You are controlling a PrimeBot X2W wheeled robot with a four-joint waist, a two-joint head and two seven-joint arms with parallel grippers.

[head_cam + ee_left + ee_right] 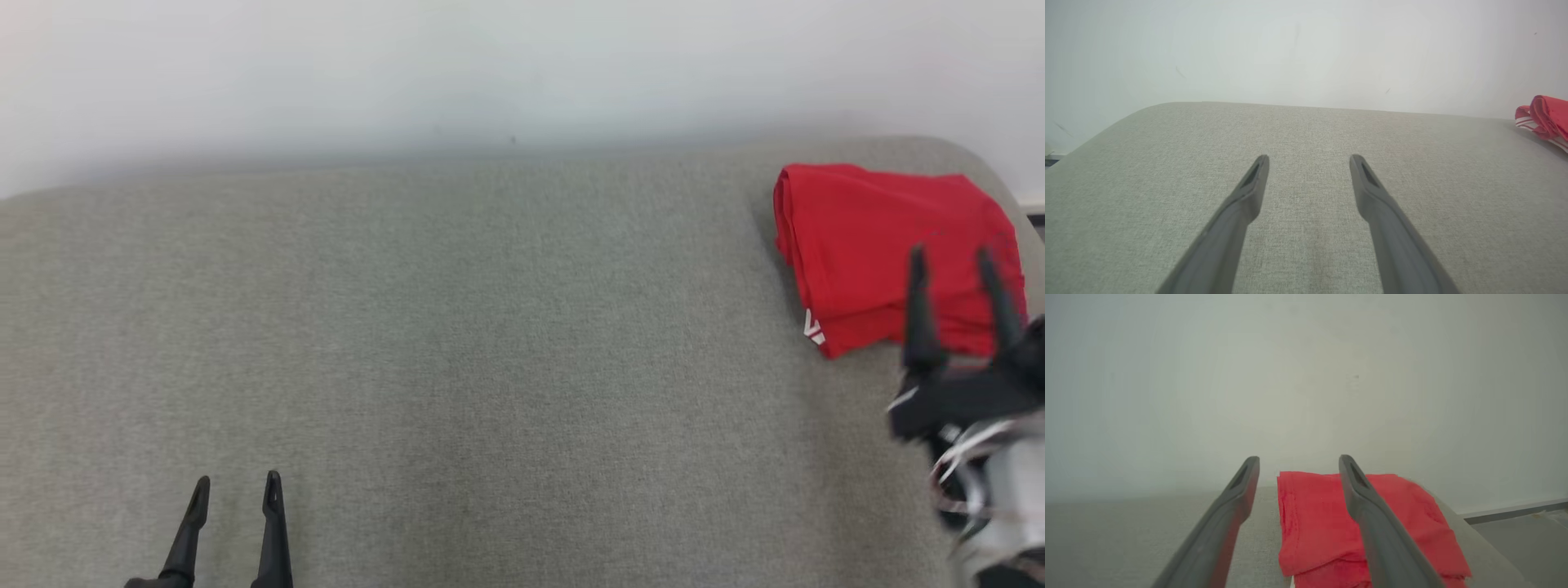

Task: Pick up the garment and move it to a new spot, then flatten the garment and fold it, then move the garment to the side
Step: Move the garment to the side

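The red garment (882, 245) lies folded in a compact block at the far right corner of the grey cushion (457, 343), with a bit of white lettering at its near left corner. My right gripper (955, 265) hovers over the garment's near right part, open, nothing between its fingers. From the right wrist, the garment (1314, 522) lies under and between the spread fingers of my right gripper (1298, 461). My left gripper (237, 486) stands open over bare cushion at the near left. The left wrist view has my left gripper (1309, 160) open and the garment (1545, 116) at the right edge.
A pale wall (490, 73) runs directly behind the cushion. The cushion's rounded right corner (992, 175) lies just past the garment, and beyond it the floor (1531, 539) drops away. Wide bare cushion stretches between the two grippers.
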